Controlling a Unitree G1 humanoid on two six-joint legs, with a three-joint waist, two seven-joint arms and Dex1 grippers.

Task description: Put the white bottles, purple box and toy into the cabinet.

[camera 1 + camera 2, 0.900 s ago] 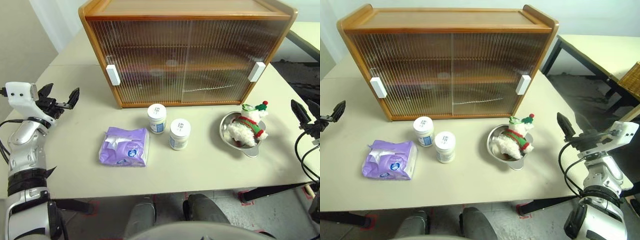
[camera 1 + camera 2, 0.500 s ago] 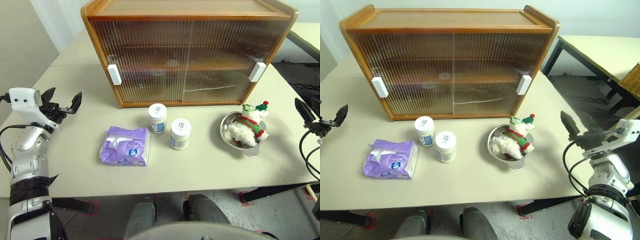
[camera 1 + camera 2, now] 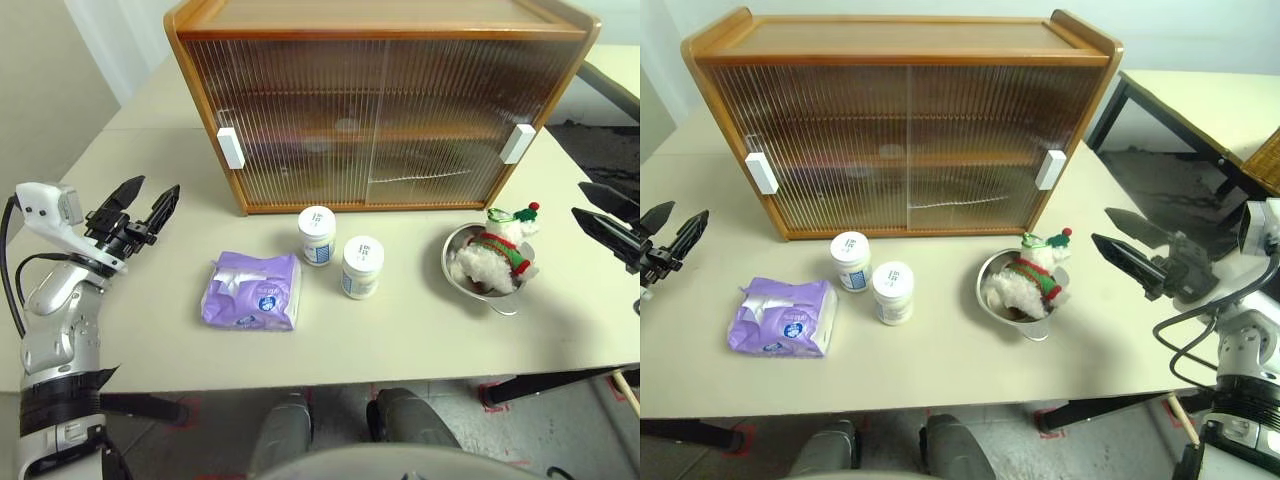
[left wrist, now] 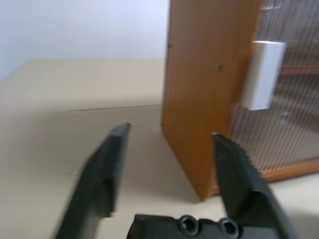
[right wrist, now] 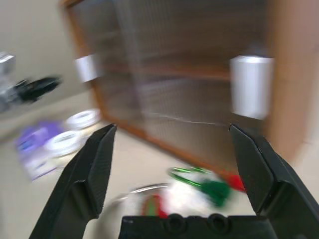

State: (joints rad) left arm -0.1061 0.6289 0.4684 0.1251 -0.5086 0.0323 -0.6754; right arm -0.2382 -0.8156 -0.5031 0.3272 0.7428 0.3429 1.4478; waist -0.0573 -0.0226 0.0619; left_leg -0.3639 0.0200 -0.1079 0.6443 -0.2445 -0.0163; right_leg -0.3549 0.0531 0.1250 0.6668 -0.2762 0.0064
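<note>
The cabinet [image 3: 380,110] stands at the back of the table with both ribbed doors shut and white handles [image 3: 230,148] at either end. Two white bottles [image 3: 317,235] [image 3: 361,268] stand in front of it. The purple box [image 3: 252,291] lies flat to their left. The toy [image 3: 495,255] sits in a steel bowl [image 3: 460,282] on the right. My left gripper [image 3: 155,187] hovers open and empty left of the purple box, pointing at the cabinet's left end [image 4: 209,89]. My right gripper [image 3: 1103,226] is open and empty, right of the toy and pointing toward it.
A second table [image 3: 1210,95] and a dark floor gap lie to the right of the work table. The table's front edge [image 3: 330,375] runs close below the objects. Bare tabletop lies left of the cabinet and between the bottles and the bowl.
My left gripper has turned to point forward at the cabinet's left end. My right gripper has swung round to point left toward the toy. The objects have not moved.
</note>
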